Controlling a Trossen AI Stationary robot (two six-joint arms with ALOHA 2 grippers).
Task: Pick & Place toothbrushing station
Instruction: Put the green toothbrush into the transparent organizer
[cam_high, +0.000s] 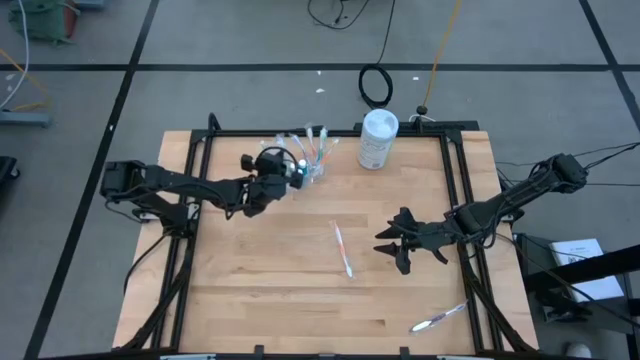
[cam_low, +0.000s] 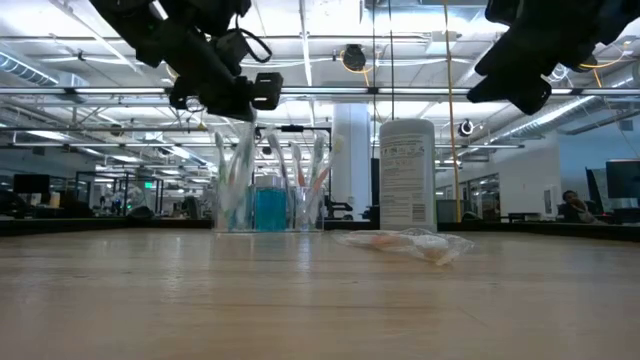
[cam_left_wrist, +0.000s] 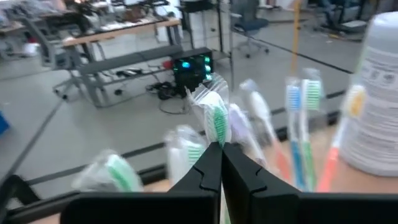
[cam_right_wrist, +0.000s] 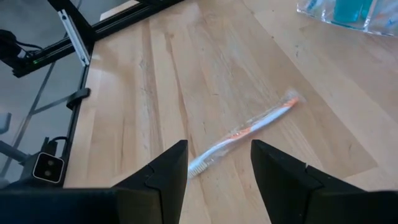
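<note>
While the left gripper (cam_high: 296, 172) pinches a wrapped toothbrush (cam_left_wrist: 214, 121) at the cup (cam_high: 312, 166), the right gripper (cam_high: 386, 243) hangs open, a loose toothbrush (cam_high: 342, 248) lying at its nine o'clock, long axis twelve-to-six

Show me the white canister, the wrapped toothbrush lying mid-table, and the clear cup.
white canister (cam_high: 377, 139): high view, on its side label.
wrapped toothbrush (cam_high: 342, 249): high view, middle of its handle.
clear cup (cam_low: 270, 208): low view, its front wall over the blue contents.

Two matte black jointed arms trailing black cables, each ending in angular black fingers (cam_right_wrist: 283, 177).
</note>
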